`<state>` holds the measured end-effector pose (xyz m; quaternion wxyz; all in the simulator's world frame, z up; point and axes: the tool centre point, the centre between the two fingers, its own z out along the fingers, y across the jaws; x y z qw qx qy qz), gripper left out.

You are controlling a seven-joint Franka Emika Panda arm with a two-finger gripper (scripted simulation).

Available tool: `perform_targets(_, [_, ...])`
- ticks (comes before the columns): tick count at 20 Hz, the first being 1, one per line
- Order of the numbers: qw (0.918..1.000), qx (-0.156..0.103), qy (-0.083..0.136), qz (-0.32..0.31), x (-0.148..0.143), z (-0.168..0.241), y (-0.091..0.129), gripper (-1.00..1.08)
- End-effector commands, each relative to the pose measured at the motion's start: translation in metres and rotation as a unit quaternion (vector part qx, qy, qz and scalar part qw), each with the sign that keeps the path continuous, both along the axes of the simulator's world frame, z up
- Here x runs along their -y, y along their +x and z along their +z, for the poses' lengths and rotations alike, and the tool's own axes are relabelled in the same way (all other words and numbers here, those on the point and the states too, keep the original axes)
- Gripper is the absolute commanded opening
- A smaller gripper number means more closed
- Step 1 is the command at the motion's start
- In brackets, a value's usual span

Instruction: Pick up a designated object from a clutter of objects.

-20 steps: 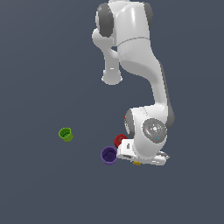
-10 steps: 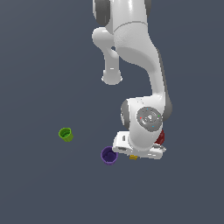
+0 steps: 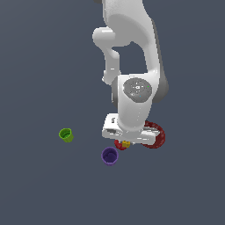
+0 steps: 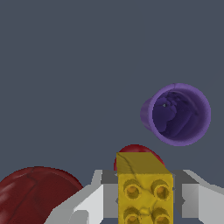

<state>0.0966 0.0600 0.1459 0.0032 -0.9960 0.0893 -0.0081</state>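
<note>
The designated object, a small yellow cube (image 4: pixel 144 192) with round dark-rimmed studs, sits between my two light grey fingers (image 4: pixel 97 197), and my gripper (image 4: pixel 144 189) is shut on it. In the exterior view the cube (image 3: pixel 126 143) peeks out just under the white hand (image 3: pixel 127 127). The clutter of objects lies around it. A red ball (image 4: pixel 135 151) shows right behind the cube, also visible as the ball (image 3: pixel 119 144) beside the cube in the exterior view.
A purple cup (image 3: pixel 109 156) stands just below the hand in the exterior view and appears upright and open in the wrist view, purple cup (image 4: pixel 177 113). A dark red bowl (image 3: pixel 156 134), bowl (image 4: pixel 35 192), lies beside the gripper. A green cup (image 3: pixel 66 135) stands off towards the exterior view's left.
The hand has shifted towards the exterior view's left and risen a little, carrying the yellow cube with it. The cups, ball and bowl have stayed put.
</note>
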Motion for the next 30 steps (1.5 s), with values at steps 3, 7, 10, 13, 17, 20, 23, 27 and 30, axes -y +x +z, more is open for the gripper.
perform_targets(3, [1.0,-0.001,0.0,0.0,0.022,0.039,-0.019,-1.0])
perform_targets(7, [1.0,-0.002,0.0,-0.001,0.043,0.075,-0.036,-1.0])
perform_targets(10, [1.0,-0.003,0.0,-0.001,0.059,0.104,-0.049,-1.0])
perform_targets(13, [1.0,-0.004,0.0,-0.001,0.076,0.134,-0.063,-1.0])
perform_targets(17, [1.0,-0.005,0.0,-0.002,0.097,0.173,-0.08,-1.0])
perform_targets(20, [1.0,-0.006,0.0,-0.002,0.112,0.198,-0.09,-1.0])
perform_targets(23, [1.0,-0.007,-0.001,-0.002,0.124,0.221,-0.099,-1.0])
perform_targets(27, [1.0,-0.008,-0.001,-0.002,0.138,0.245,-0.108,-1.0])
perform_targets(30, [1.0,-0.008,-0.002,-0.002,0.145,0.257,-0.113,-1.0])
